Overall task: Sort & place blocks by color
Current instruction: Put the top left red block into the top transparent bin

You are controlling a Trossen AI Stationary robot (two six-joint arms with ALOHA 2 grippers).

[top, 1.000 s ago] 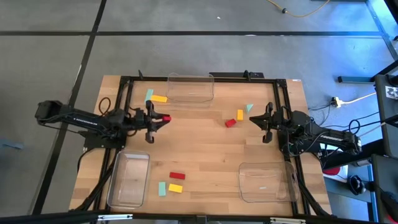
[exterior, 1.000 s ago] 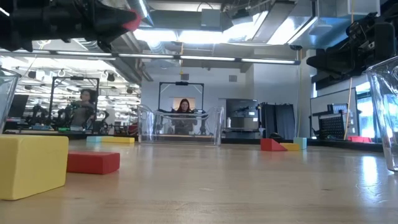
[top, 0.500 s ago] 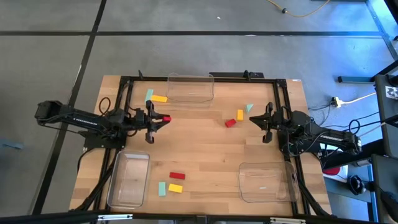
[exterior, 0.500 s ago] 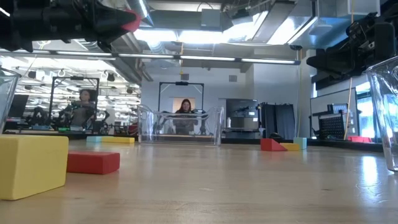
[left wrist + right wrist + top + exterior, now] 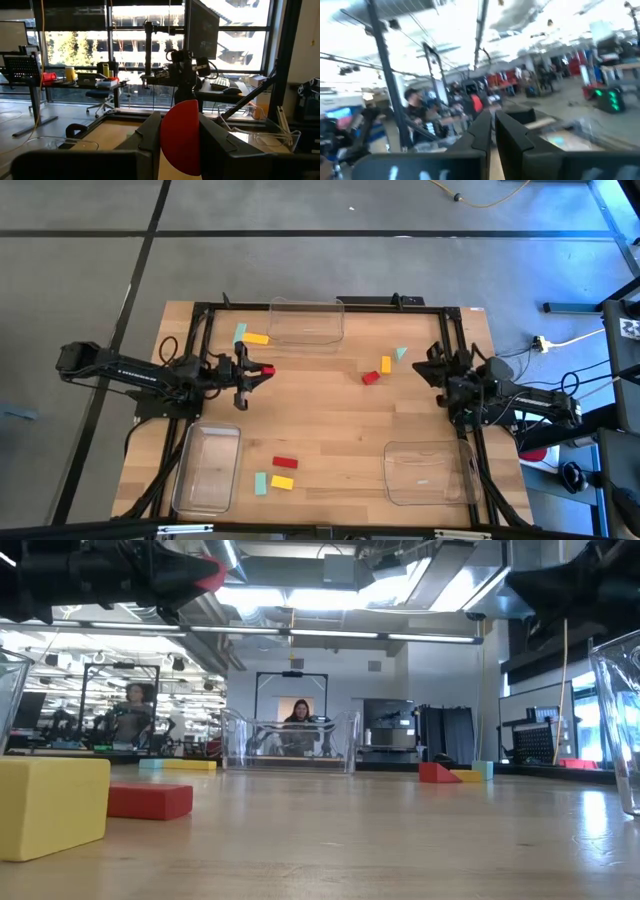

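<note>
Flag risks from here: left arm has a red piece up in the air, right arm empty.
1. The left gripper holds the red block well above the table; a loose pinch could drop it short of a tray.
2. No tray holds a block yet, so red's tray is unclear; the far tray looks closest.
3. The right gripper, shut and empty, hovers near the red and yellow blocks; it could knock them.
</note>
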